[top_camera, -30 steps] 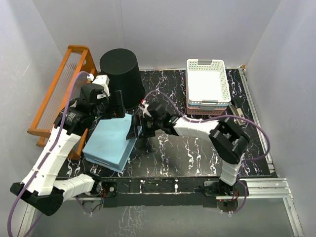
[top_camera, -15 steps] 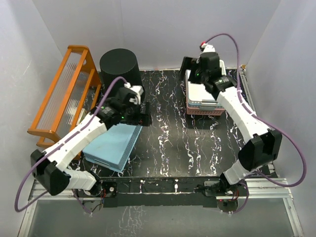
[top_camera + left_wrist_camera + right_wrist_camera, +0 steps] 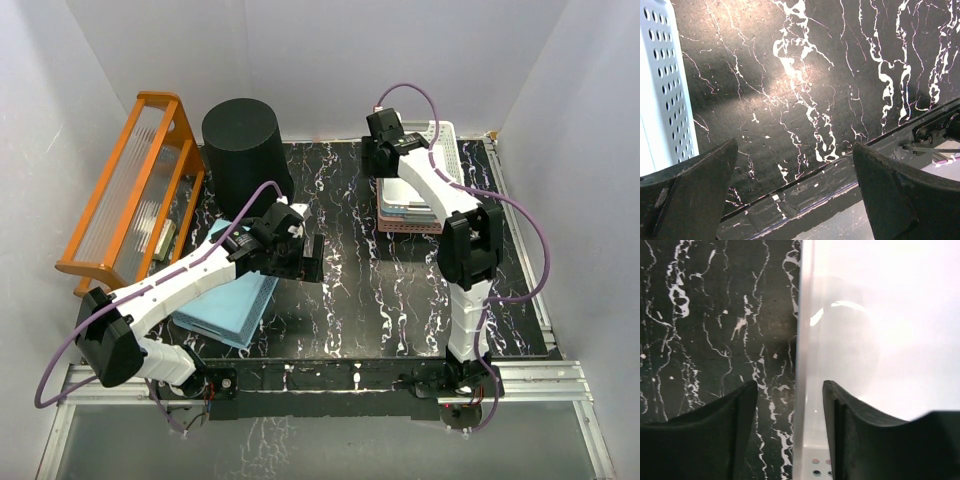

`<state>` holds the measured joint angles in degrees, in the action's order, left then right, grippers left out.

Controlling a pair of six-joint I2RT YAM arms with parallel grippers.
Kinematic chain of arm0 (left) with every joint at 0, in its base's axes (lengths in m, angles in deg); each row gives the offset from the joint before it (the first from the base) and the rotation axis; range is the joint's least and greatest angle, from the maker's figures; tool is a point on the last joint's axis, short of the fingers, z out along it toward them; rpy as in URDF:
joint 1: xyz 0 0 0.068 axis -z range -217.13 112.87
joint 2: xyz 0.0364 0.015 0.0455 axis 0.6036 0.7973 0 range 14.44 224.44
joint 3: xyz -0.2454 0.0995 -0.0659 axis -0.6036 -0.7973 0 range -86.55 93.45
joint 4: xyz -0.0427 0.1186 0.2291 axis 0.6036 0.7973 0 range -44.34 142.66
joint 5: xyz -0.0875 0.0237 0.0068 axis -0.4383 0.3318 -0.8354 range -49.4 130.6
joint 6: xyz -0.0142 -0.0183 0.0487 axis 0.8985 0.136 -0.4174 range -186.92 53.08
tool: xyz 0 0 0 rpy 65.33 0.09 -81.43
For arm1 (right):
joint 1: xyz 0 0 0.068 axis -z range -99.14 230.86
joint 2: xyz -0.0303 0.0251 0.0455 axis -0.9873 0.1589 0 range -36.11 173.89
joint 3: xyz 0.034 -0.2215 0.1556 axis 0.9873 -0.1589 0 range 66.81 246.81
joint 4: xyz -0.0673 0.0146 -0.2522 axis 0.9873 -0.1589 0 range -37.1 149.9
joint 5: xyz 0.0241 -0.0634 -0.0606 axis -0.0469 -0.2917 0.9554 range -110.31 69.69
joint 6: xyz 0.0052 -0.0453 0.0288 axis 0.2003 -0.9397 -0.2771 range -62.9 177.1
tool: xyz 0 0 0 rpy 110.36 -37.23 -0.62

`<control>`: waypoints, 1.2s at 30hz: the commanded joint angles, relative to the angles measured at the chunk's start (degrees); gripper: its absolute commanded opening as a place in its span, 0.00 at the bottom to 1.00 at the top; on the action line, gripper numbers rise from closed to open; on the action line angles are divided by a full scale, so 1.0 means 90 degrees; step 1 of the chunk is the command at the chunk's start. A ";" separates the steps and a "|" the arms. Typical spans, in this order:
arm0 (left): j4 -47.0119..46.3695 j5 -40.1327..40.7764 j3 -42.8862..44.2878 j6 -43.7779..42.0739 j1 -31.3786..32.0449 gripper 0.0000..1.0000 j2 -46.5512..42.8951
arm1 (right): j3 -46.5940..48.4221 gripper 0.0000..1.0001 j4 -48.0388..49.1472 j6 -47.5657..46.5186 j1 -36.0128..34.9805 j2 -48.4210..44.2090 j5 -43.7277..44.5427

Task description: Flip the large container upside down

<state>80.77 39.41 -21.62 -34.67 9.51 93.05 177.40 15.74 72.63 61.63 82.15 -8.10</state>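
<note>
Large container [image 3: 245, 150]: standing at the desk's [image 3: 380, 290] back-left corner.
Left end effector [image 3: 795, 147]: hanging wide, empty; it is still over bare table.
Right end effector [image 3: 790, 385]: hovering half-open over white basket [image 3: 865, 315].

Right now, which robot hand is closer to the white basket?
Right. The right gripper is at the white basket's left rim; the left gripper hangs far off, beside the blue basket.

large container [image 3: 245, 140]: upper face too dark to tell mouth from base.
blue basket [image 3: 225, 305]: far end hidden under the left arm [image 3: 190, 280].
pink basket [image 3: 408, 226]: only a rim shows beneath the white basket [image 3: 447, 150].
white basket, right wrist view: washed out by glare.
</note>
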 commanded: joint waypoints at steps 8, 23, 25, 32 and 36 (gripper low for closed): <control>-0.0081 0.0006 -0.0007 0.0043 0.0023 0.99 -0.0170 | 0.0469 0.09 0.0139 -0.0125 0.0159 -0.0389 0.0772; -0.0034 -0.0249 0.0101 -0.0031 0.0019 0.99 0.0089 | 0.0513 0.23 0.0012 -0.0302 0.0477 -0.0131 0.0290; -0.0078 -0.0232 0.0060 -0.0020 0.0019 0.99 0.0027 | 0.0506 0.21 0.0047 -0.0312 0.0476 -0.0157 0.0268; -0.0213 -0.0149 0.0008 -0.0002 0.0021 0.99 -0.0206 | 0.0672 0.22 -0.0043 -0.0373 0.0524 0.0075 0.0141; -0.0201 -0.0151 -0.0029 0.0005 0.0020 0.99 -0.0226 | 0.0691 0.24 -0.0049 -0.0369 0.0534 0.0211 0.0111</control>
<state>78.92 38.21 -21.62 -34.36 9.51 93.36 180.85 14.64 70.22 65.85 83.02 -7.01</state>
